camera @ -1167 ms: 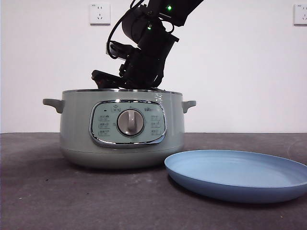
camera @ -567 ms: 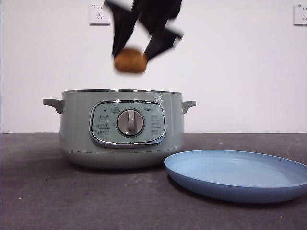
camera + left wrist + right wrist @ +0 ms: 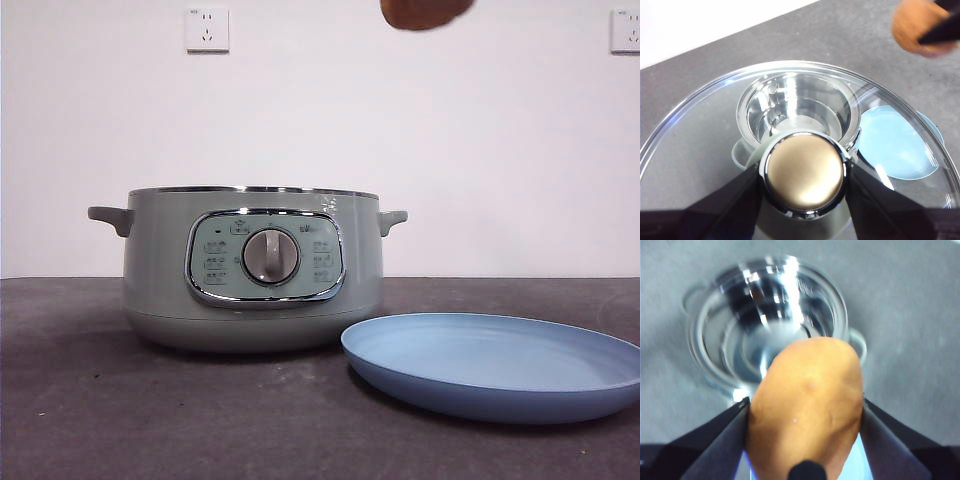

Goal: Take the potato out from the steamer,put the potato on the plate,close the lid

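The right tool [image 3: 805, 415] is clamped on the potato [image 3: 807, 405], high up to the right of the open steamer [image 3: 253, 268]. The left tool [image 3: 804, 177] grips the lid [image 3: 700, 135] by its knob, aloft. Below them, the plate [image 3: 495, 365] sits on the desk [image 3: 150, 420].

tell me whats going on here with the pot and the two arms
The right gripper is shut on the potato, holding it high in the air to the right of the open steamer. The left gripper holds the lid by its knob, up over the steamer. The plate sits on the table beside the steamer with nothing on it yet.
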Robot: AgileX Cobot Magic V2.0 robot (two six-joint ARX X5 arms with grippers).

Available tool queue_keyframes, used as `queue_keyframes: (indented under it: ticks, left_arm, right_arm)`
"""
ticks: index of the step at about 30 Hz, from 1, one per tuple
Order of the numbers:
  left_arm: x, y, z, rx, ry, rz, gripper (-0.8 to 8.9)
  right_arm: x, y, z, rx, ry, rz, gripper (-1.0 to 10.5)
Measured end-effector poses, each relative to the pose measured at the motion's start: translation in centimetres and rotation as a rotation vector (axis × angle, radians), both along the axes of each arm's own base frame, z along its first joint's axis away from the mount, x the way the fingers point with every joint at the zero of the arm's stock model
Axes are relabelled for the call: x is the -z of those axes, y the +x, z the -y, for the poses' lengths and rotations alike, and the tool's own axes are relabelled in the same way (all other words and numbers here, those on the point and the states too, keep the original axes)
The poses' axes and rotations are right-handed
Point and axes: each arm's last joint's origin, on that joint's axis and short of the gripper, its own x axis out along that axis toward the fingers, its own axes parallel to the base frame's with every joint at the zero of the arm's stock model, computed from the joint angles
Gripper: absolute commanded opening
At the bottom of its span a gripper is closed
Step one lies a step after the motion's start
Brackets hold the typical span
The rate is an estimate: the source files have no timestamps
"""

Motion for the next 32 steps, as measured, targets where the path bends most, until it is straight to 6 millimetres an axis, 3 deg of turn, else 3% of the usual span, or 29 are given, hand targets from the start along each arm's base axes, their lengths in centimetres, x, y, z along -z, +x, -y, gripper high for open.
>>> queue_keyframes:
  ticks: [13, 17, 22, 32]
  left_arm:
    - [0.0, 0.4, 0.2, 0.021, -0.014, 0.002, -0.09]
    - [0.0, 0.4, 0.2, 0.021, -0.015, 0.002, -0.09]
    - [0.0, 0.4, 0.2, 0.021, -0.015, 0.003, -0.09]
    - [0.0, 0.4, 0.3, 0.040, -0.026, 0.000, -0.09]
  right_arm:
    - [14.6, -0.6, 1.8, 0.078, -0.039, -0.135, -0.1]
    - [18.1, -1.0, 2.0, 0.096, -0.025, -0.139, -0.1]
    - [20.7, -1.4, 2.5, 0.112, -0.016, -0.137, -0.1]
    - [23.8, -1.8, 3.0, 0.124, -0.027, -0.161, -0.1]
